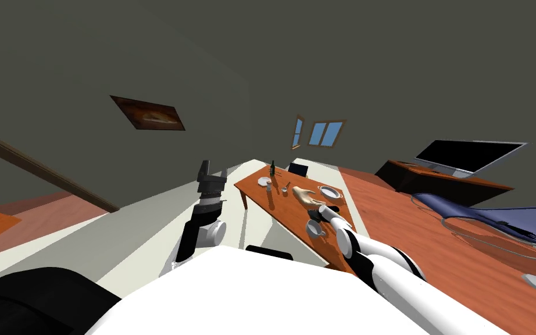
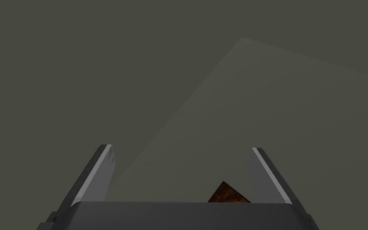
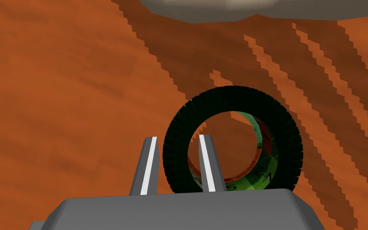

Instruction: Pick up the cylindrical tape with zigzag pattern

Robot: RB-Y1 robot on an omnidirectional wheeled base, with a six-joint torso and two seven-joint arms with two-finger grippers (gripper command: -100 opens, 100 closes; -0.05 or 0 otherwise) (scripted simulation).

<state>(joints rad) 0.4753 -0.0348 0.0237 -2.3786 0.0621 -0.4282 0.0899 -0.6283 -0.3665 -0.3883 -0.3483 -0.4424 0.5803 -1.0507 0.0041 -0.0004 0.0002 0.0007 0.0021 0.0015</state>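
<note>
Spreading under the R gripper (image 3: 177,137), the orange-brown table (image 1: 284,216) is the biggest thing, w/ crockery on it. L gripper (image 2: 182,147) next: raised well off to the side of the table, blades spread wide, nothing btwn them. A pale grey rounded thing (image 3: 207,10) lies beyond the R fingertips, past the tape; can't tell what it is. Tape (image 3: 235,99): dark ribbed ring w/ green-and-red print inside, right at the R fingertips, on or just over the tabletop; can't tell if it's lifted. Zigzag itself isn't legible. R gripper is nearly closed, pinching the ring's wall: one finger (image 3: 149,163) outside, the other inside the hole.

Risks, as I judge them: the grip is on one side of the ring only, so most of the tape sits off to one side of the blades. On lift it could pivot round the pinch & swing, or slide out, since thin blades meet a curved wall on a small contact patch. A swing could knock the pale thing ahead. If the inner blade only grazes the core, the ring may not come up at all.

Orientation: short cylinder, hole facing back up along the fingers, so its axis runs approx parallel to the R gripper's approach & square to the tabletop. It looks to lie on an end face, wider than tall.
</note>
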